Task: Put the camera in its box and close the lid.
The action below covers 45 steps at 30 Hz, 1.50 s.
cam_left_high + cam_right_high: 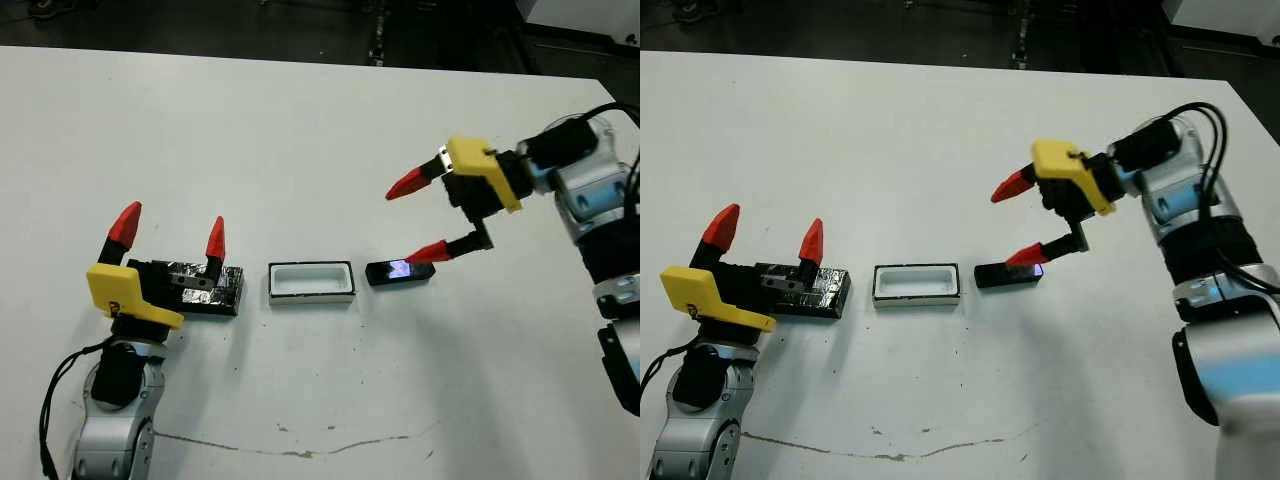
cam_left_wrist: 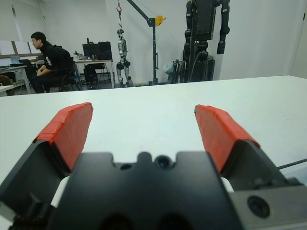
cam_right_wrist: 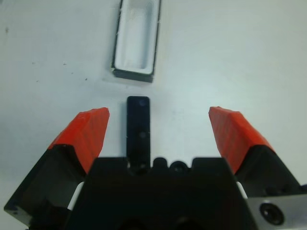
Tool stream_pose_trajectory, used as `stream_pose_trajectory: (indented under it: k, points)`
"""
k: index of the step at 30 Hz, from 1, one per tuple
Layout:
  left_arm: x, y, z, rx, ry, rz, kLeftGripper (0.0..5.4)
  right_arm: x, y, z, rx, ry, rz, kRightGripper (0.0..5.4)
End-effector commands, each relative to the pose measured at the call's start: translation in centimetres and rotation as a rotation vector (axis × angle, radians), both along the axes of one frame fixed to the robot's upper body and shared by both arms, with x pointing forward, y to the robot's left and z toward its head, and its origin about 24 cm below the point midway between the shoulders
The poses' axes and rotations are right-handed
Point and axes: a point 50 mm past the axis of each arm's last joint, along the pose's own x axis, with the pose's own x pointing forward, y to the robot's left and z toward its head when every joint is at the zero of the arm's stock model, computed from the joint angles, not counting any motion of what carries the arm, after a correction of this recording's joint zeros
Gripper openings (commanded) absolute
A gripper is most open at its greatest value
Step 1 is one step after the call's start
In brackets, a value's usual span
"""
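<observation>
The camera, a small black bar with a bluish-purple patch, lies flat on the table just right of the box, a white-walled tray with an empty hollow. Left of the box lies the lid, a glossy black block. My right gripper hangs open over the camera, its lower fingertip close to the bar's right end. In the right wrist view the camera sits between the spread fingers, in line with the box beyond. My left gripper stands open at the lid, holding nothing.
The white table stretches wide behind the three items. A thin crack-like line runs along the near part. In the left wrist view, a person sits at a desk far beyond the table, with robot stands nearby.
</observation>
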Motion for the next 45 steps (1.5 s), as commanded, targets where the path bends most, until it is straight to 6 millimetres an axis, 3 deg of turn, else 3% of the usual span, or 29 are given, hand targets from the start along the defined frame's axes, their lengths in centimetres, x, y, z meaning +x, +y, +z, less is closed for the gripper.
stream_pose_trajectory:
  k: [1, 14, 36, 45]
  points:
    - [-0.2, 0.2, -0.4, 0.004, 0.022, 0.007, 5.40, 0.0, 0.3, -0.1, -0.040, 0.001, 0.014, 5.38]
    - [-0.2, 0.2, -0.4, 0.010, 0.023, -0.001, 5.40, -0.6, 0.2, -2.3, -0.130, 0.017, 0.005, 5.38]
    - [-0.2, 0.1, -0.4, 0.026, 0.025, 0.004, 5.40, -0.7, 0.4, -4.9, -0.128, 0.078, -0.025, 5.38]
    - [-0.1, 0.0, -0.4, 0.019, 0.026, -0.001, 5.40, -0.7, 0.3, -5.4, -0.129, 0.072, -0.058, 4.29]
